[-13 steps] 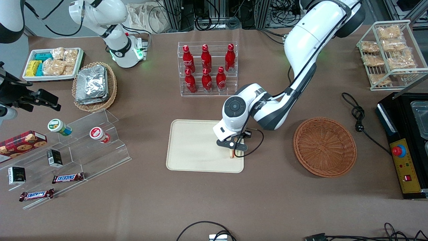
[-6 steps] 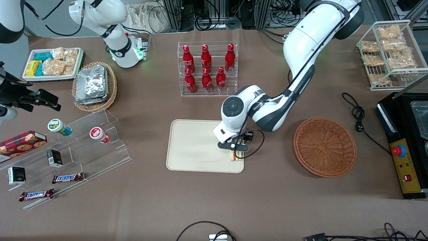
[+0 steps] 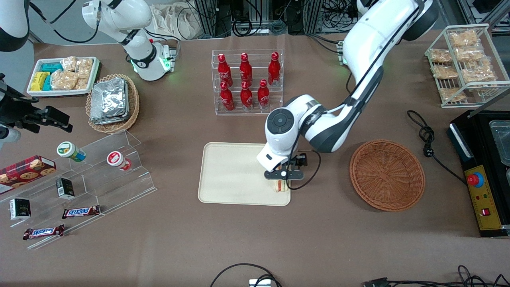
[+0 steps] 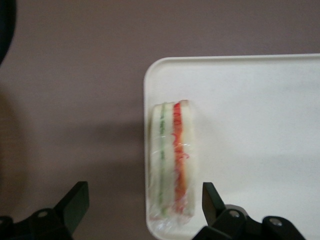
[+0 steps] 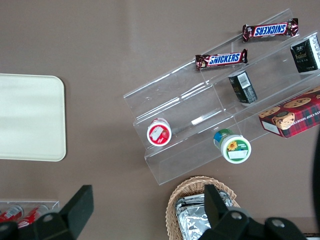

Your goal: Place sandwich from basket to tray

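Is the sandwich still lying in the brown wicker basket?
No, the sandwich lies on the tray near its edge, under the open tool, and the basket holds nothing.

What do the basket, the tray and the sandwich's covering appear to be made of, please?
The basket looks like woven wicker, reddish-brown, with ribs radiating from its centre. The tray seems to be smooth matte plastic, cream, with a moulded low rim; this is uncertain. The sandwich, lying on the tray's edge, appears wrapped in clear film, judging by glossy wrinkles. The open gripper hovers just above it.
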{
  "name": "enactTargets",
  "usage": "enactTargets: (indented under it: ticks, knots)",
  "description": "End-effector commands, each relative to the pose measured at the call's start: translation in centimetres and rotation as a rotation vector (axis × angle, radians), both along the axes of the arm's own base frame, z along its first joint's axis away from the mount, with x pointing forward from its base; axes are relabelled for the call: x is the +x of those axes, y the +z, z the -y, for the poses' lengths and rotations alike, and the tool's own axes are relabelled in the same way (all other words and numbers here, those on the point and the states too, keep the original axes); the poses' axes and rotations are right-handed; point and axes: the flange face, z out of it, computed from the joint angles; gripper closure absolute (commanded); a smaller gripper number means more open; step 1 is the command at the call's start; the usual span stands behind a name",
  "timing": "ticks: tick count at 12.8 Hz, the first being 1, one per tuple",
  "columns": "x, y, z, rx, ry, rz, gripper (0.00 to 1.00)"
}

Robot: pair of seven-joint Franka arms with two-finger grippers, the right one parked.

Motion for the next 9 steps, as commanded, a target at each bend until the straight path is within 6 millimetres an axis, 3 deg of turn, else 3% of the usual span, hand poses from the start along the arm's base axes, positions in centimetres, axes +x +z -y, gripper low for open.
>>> enactTargets:
  ticks: [1, 3, 5, 6, 7, 9]
  knots:
    - [0.7, 6.7, -5.8, -0.024, 0.025, -0.031, 0.00]
    - [1.2, 10.7, -10.9, -0.046, 0.021, -0.027, 0.00]
    - [0.4, 12.4, -14.2, -0.014, 0.008, -0.010, 0.00]
    - [0.8, 13.0, -17.4, -0.003, 0.019, -0.004, 0.00]
    - [1.1, 14.2, -20.1, -0.013, -0.011, -0.003, 0.00]
    - [1.1, 17.4, -23.2, -0.077, -0.076, -0.008, 0.00]
